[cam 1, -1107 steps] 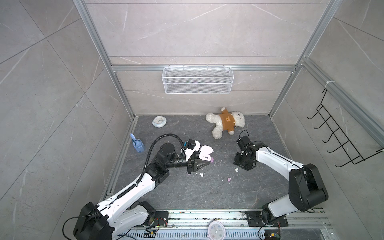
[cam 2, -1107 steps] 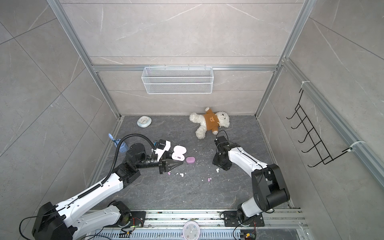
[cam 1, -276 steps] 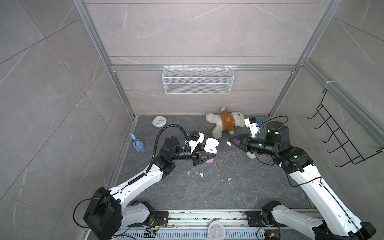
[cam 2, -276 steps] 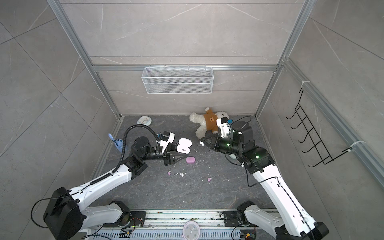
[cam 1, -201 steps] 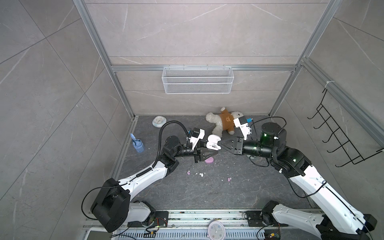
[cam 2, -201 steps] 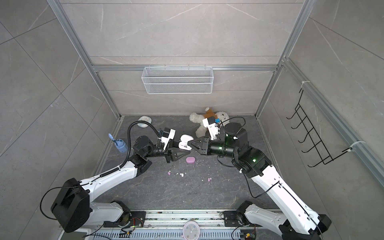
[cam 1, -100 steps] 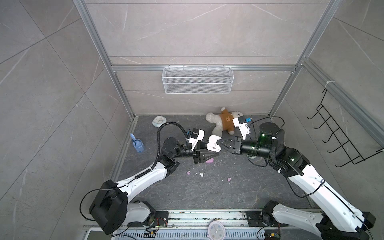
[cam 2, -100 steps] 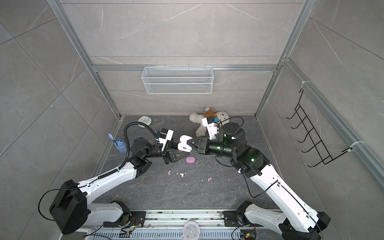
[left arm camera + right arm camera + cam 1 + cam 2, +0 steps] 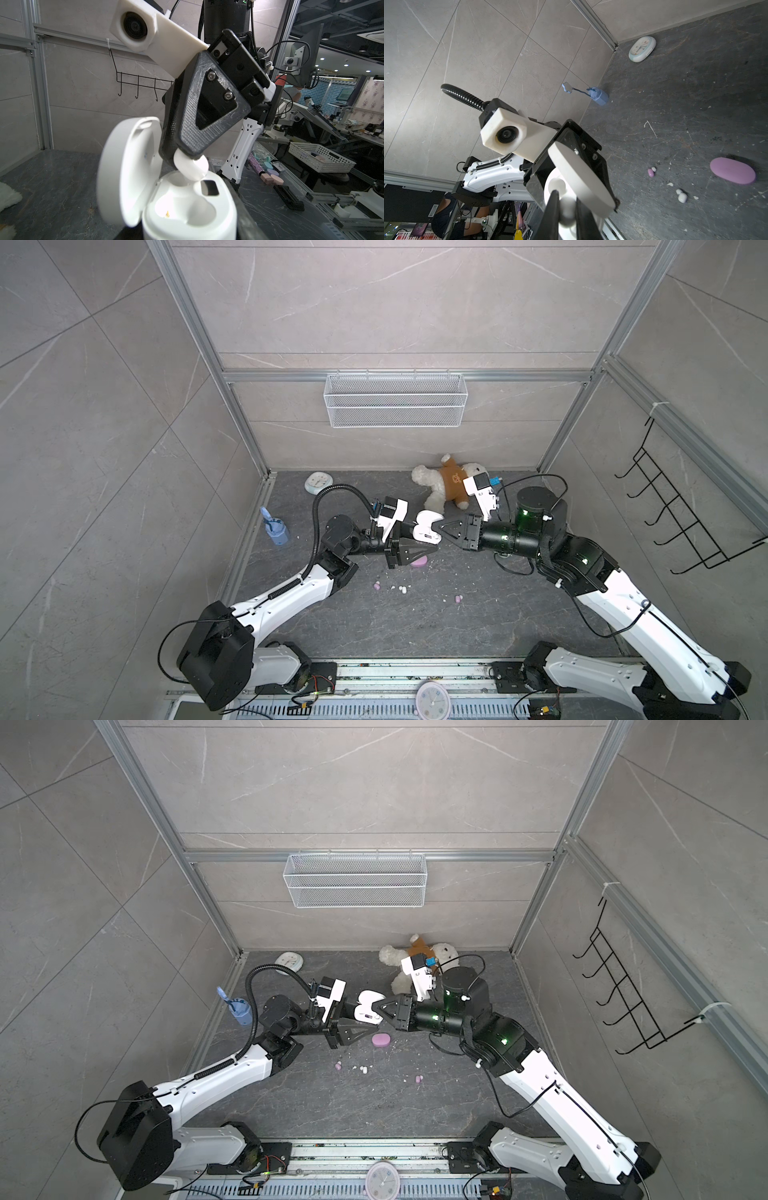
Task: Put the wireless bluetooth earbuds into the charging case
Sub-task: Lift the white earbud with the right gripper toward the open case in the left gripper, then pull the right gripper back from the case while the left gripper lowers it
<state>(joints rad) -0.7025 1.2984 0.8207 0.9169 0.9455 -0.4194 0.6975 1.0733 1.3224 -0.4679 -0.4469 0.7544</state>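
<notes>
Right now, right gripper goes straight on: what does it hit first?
Likely the open charging case in the left gripper; the right gripper holds a white earbud just over its socket.

Open white charging case [image 9: 187, 209] raised, white earbud [image 9: 190, 167] at its socket, other earbuds [image 9: 402, 590] on floor [image 9: 374, 626]

Reaching inward from near left and near right, both arms level, meeting tip to tip above mid-floor. Clamping the open charging case [image 9: 428, 526] in the left gripper [image 9: 432, 541]; pinching a white earbud [image 9: 192, 168] in the right gripper [image 9: 445, 531], poising it at the case's mouth.
</notes>
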